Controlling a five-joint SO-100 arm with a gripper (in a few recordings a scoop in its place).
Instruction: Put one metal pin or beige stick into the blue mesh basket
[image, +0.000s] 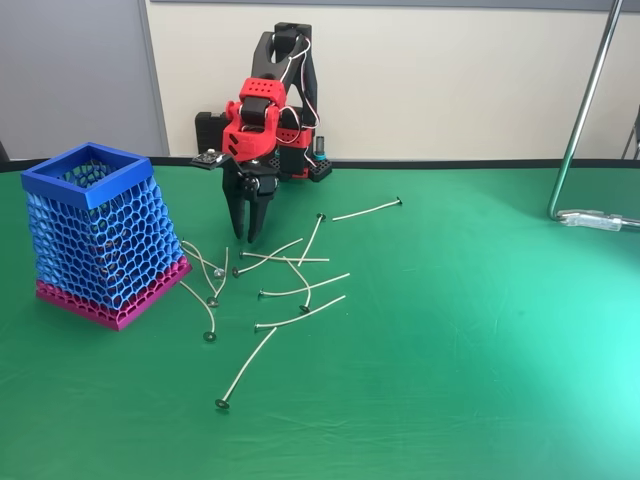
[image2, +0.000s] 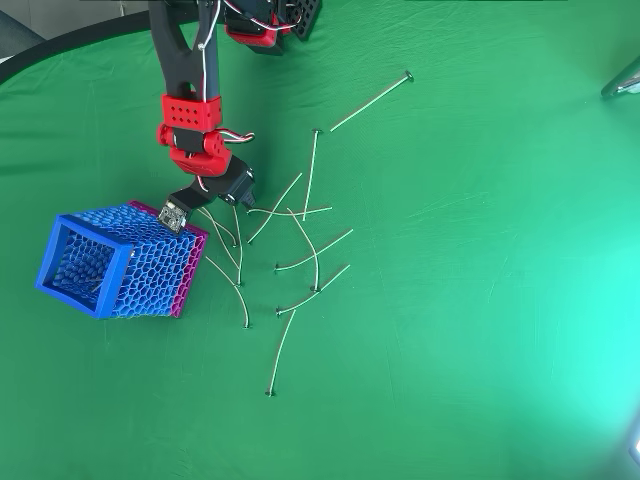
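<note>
The blue mesh basket (image: 88, 176) (image2: 55, 290) stands at the table's left, with a solid blue square rim and a pink base band. Several thin metal pins (image: 303, 288) (image2: 313, 249) with small round heads lie scattered right of it. One pin (image: 367, 210) (image2: 370, 97) lies apart at the back, another (image: 245, 370) (image2: 282, 352) nearest the front. My red and black gripper (image: 248, 234) (image2: 228, 198) points down just behind the pile, right of the basket. Its fingers stand slightly apart with nothing between them.
A metal pole with a clamp foot (image: 585, 215) stands at the right edge in the fixed view. The arm's base (image: 300, 155) sits at the back of the green table cloth (image: 480, 340).
</note>
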